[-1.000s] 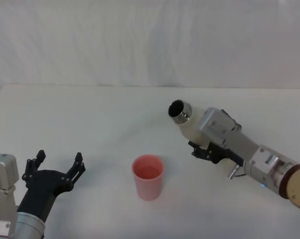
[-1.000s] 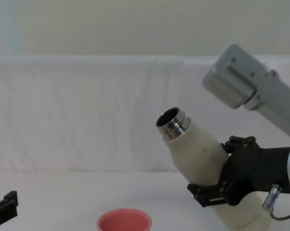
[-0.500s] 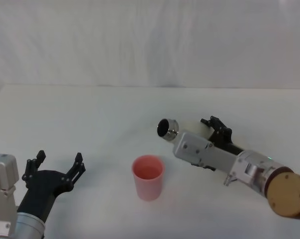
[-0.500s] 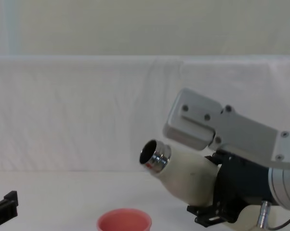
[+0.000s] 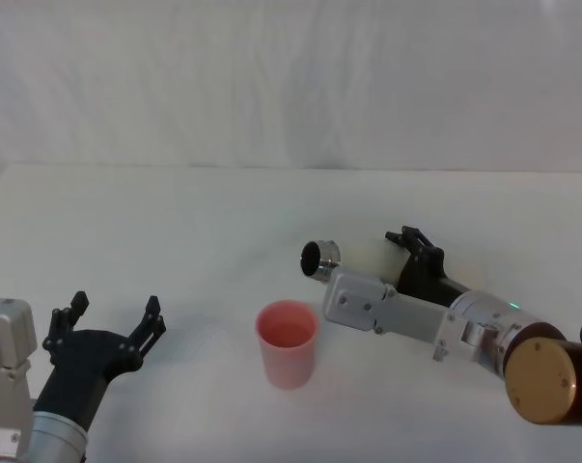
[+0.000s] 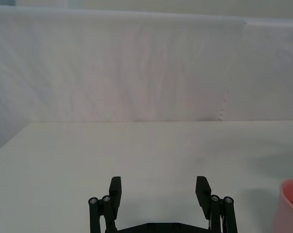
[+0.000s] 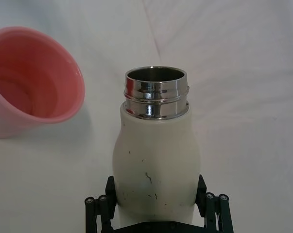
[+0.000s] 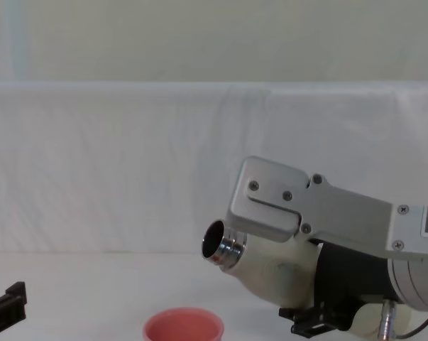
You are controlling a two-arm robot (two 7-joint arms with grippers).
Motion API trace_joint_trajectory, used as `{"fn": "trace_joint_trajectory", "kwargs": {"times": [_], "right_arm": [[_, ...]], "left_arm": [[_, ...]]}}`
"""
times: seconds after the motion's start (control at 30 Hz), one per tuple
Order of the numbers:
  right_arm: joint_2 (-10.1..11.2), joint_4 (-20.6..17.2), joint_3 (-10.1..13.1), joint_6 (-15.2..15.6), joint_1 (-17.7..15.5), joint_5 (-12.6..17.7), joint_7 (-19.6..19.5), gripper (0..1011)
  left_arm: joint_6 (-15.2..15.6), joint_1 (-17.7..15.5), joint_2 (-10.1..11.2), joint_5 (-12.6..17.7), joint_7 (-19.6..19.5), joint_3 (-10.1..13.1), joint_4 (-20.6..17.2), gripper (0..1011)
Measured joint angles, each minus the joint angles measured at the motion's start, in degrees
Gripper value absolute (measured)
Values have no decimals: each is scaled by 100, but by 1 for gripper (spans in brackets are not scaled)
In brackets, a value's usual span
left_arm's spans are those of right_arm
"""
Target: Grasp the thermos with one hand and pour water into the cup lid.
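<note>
The cream-white thermos [image 5: 370,258] is held tilted nearly on its side above the table, its open steel neck [image 5: 320,258] pointing left toward the cup lid. My right gripper [image 5: 413,253] is shut on the thermos body [image 7: 156,160], one black finger [image 7: 98,209] on each side. The pink cup lid [image 5: 288,342] stands upright on the table, below and slightly left of the thermos mouth [image 8: 219,245]. Its rim [image 8: 184,326] shows under the neck in the chest view. I see no water stream. My left gripper [image 5: 112,326] rests open at the near left.
A white cloth covers the table [image 5: 175,231] and hangs as a backdrop behind. The left gripper [image 6: 159,188] stands open over bare cloth, with the cup lid's edge [image 6: 292,199] off to one side.
The right arm has rolled and tipped the thermos further over; its mouth has dropped and moved left toward the cup lid. The left arm and the cup lid have not moved.
</note>
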Motion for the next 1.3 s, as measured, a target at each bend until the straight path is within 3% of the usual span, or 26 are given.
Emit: {"fn": "trace_joint_trajectory", "kwargs": {"times": [0.33,0.83,1.3], "right_arm": [[-14,-12,40,-89,-10,-308,9,956],[53,-13,-53,-519,-58,-1013,-171,956],[35,-89,23,-660,-208,-1292,-41,956]], "left_arm": [[0,0,0,0,0,0,0,1001],[0,0,0,0,0,0,0,1001],[0,0,0,0,0,0,0,1001]]}}
